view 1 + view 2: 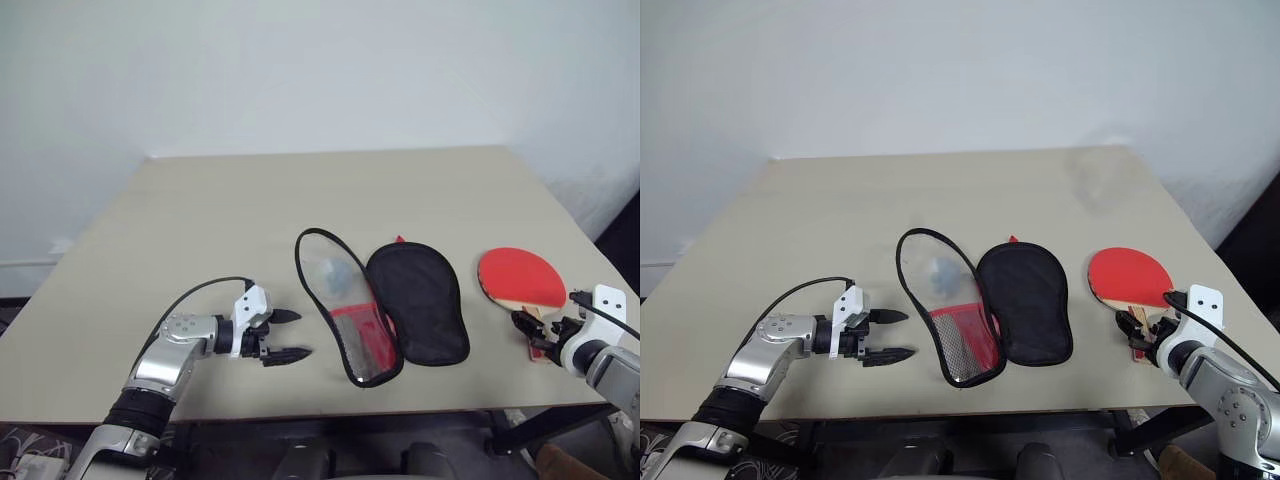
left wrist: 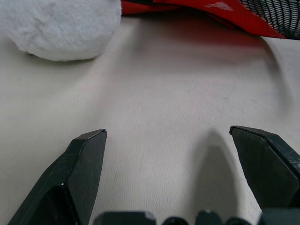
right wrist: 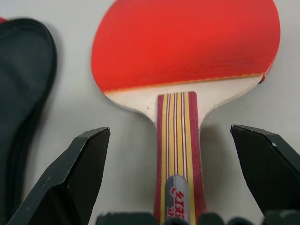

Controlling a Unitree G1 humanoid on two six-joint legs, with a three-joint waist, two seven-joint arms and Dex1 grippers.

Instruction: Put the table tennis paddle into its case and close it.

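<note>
Table [image 1: 200, 200]: open case [image 1: 385, 305] beside paddle [image 1: 520, 277].

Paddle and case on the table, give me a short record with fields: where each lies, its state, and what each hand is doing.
paddle: table tennis paddle lies flat on the table, red face up, to the right of the case
case: case lies unzipped, spread open, black lining up
left hand: left hand open, low over the table beside the case, holding nothing
right hand: right hand open, fingers either side of the paddle's handle, not gripping
</note>
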